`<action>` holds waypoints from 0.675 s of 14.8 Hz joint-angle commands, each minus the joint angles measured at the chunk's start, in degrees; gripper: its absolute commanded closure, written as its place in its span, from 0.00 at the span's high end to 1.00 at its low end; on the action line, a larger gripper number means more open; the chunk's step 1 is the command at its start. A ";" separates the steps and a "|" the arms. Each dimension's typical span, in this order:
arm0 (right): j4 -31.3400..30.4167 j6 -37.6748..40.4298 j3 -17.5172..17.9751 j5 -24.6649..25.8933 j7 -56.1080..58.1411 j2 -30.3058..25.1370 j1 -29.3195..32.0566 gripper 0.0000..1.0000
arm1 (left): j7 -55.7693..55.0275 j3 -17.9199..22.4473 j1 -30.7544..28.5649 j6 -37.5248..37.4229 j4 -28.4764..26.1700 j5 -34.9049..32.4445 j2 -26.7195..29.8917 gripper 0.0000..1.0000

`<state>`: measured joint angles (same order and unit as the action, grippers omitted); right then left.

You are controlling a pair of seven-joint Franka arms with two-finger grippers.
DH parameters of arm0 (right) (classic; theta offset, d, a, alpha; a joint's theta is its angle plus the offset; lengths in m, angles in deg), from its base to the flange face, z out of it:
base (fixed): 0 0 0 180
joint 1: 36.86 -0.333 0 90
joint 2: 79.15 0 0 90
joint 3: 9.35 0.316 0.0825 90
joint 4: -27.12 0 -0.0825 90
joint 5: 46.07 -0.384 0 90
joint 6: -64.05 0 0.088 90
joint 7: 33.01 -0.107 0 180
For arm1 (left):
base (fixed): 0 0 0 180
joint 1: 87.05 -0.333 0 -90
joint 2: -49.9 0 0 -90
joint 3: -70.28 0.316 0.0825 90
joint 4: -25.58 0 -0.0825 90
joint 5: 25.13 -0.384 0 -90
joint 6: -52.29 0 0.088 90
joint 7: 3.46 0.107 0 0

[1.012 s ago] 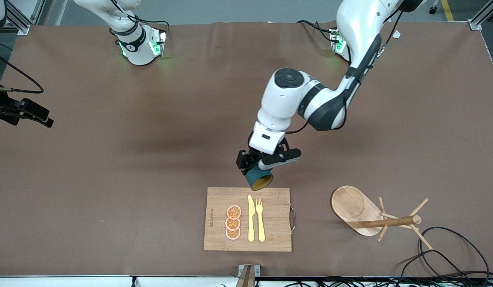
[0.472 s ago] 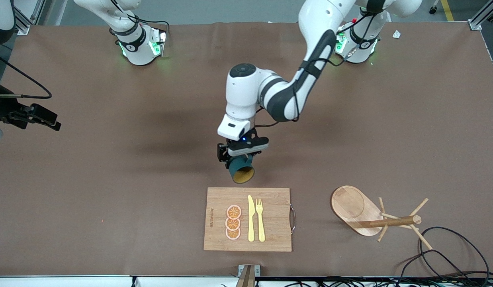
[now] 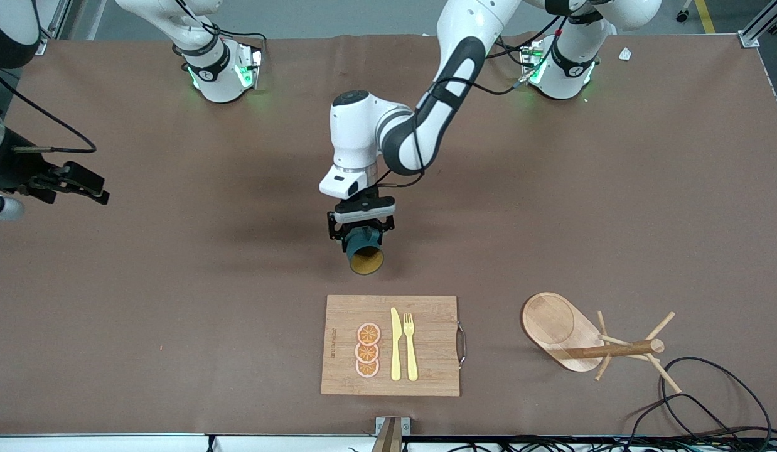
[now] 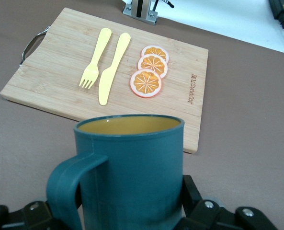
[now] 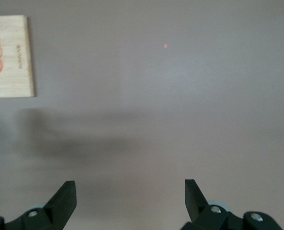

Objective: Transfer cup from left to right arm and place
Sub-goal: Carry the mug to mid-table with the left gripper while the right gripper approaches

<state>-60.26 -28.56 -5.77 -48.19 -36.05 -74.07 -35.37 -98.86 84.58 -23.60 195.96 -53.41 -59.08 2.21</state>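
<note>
Midway through the handover: cup carried over the desk toward the right arm's end.

Firstly, the right hand (image 5: 130, 191) hangs over bare desk (image 3: 175, 282) at the right arm's end, fingers spread wide, nothing between them. Next, the left hand (image 3: 361, 229) is clamped on the cup (image 3: 364, 249), held on its side above bare desk, its mouth facing the wooden board (image 3: 344, 376) with orange slices (image 3: 367, 350), knife (image 3: 395, 344) and fork (image 3: 410, 345). Risk: with the cup tilted and gripped low, a slight misalignment at the exchange could likely knock it loose onto the board. The left fingertips show at the cup's two sides, one partly behind the handle; the right arm is largely cropped in the front view.
</note>
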 commanded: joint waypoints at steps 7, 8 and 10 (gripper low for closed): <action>-0.94 0.49 1.51 -3.69 0.94 -3.59 -6.85 1.00 | -20.25 1.25 5.71 -1.63 1.91 -26.84 -6.88 0.62; -1.38 -0.47 1.34 -4.38 0.41 -3.24 -6.24 1.00 | -21.31 1.25 6.33 -2.86 1.91 -29.82 -7.32 0.62; -1.12 -2.32 0.72 -6.06 1.11 -2.71 -3.18 1.00 | -23.76 1.25 7.12 -4.53 2.00 -36.76 -9.08 0.62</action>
<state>-60.25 -29.40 -4.70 -52.34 -35.98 -76.51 -41.72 -120.19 84.70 -17.94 193.46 -53.19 -90.36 -4.73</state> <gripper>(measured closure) 0.000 0.119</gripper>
